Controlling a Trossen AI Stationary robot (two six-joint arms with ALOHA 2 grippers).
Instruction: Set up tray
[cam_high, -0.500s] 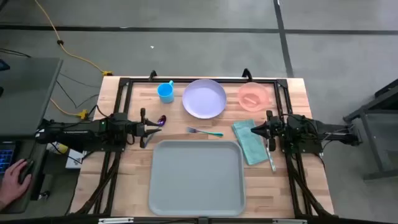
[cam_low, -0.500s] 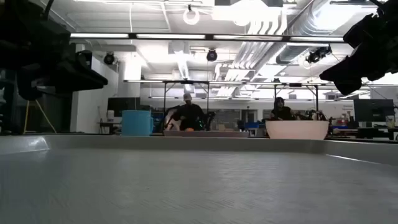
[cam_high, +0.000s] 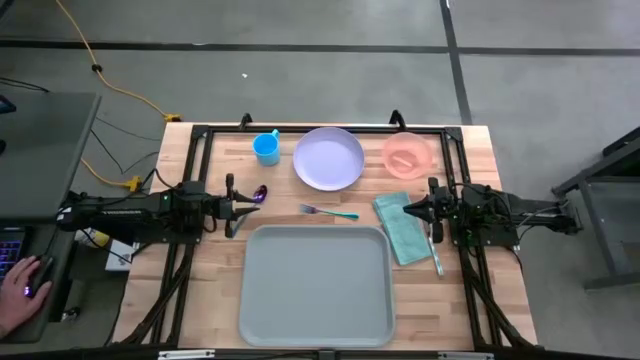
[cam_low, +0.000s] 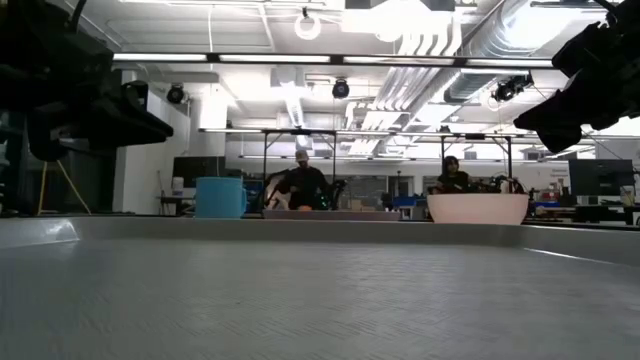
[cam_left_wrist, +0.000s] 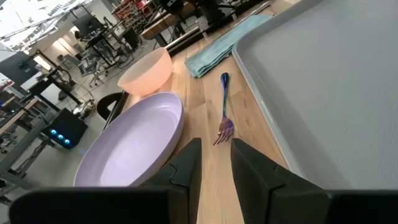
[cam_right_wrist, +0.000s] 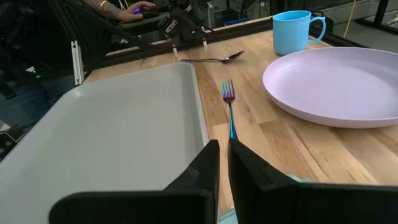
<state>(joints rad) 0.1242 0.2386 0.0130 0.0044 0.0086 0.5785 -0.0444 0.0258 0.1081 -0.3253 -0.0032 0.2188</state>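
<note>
The large grey-blue tray (cam_high: 315, 285) lies flat on the wooden table at the near middle, and its floor fills the low view (cam_low: 320, 300). Behind it are a blue cup (cam_high: 266, 147), a lilac plate (cam_high: 328, 158) and a pink bowl (cam_high: 407, 155). A fork (cam_high: 330, 211) and a spoon (cam_high: 261, 193) lie just beyond the tray's far rim. A teal folded cloth (cam_high: 400, 228) and a knife (cam_high: 437, 250) lie to the tray's right. My left gripper (cam_high: 245, 207) hovers left of the tray, fingers part open, empty. My right gripper (cam_high: 408, 208) hovers over the cloth, shut, empty.
A black frame (cam_high: 320, 128) runs around the table's far and side edges. A person's hand (cam_high: 25, 285) rests at a desk beyond the table's left edge. Bare wood (cam_high: 215, 290) shows on both sides of the tray.
</note>
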